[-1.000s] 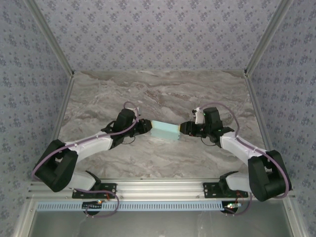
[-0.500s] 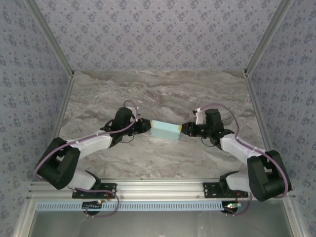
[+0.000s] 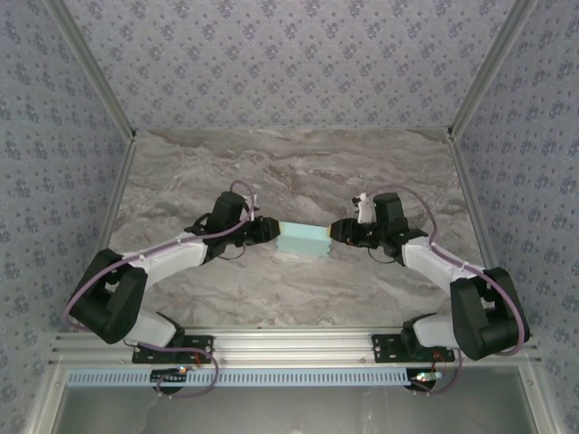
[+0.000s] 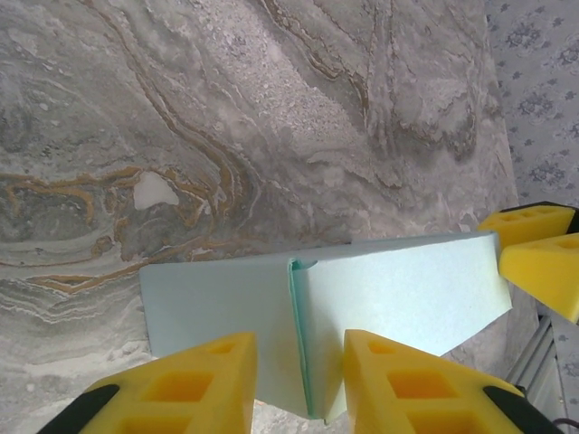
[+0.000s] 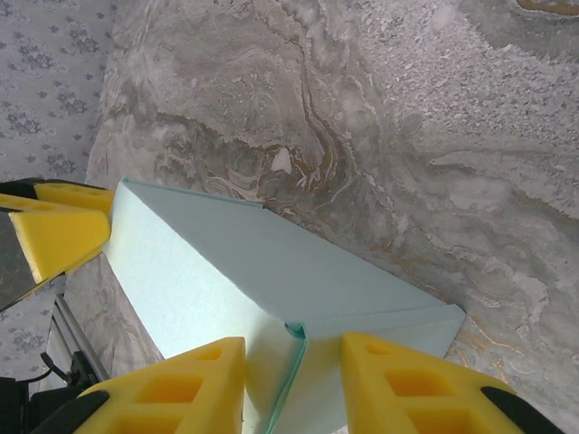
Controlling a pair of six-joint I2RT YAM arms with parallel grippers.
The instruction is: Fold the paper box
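The paper box is a small pale turquoise rectangular box lying on the marble table between the two arms. My left gripper is at its left end and my right gripper at its right end. In the left wrist view the yellow fingers stand apart on either side of the end seam of the box, with gaps both sides. The right wrist view is alike: the right gripper straddles the folded end edge of the box without clamping it. Each wrist view has the other gripper's yellow fingertips at the far end.
The marble tabletop is walled by patterned panels on the left, right and back. An aluminium rail with both arm bases runs along the near edge.
The left gripper's jaws have widened from half a second ago; the right's have narrowed slightly. The wrists have shifted slightly at the box's ends; the box lies in about the same place.
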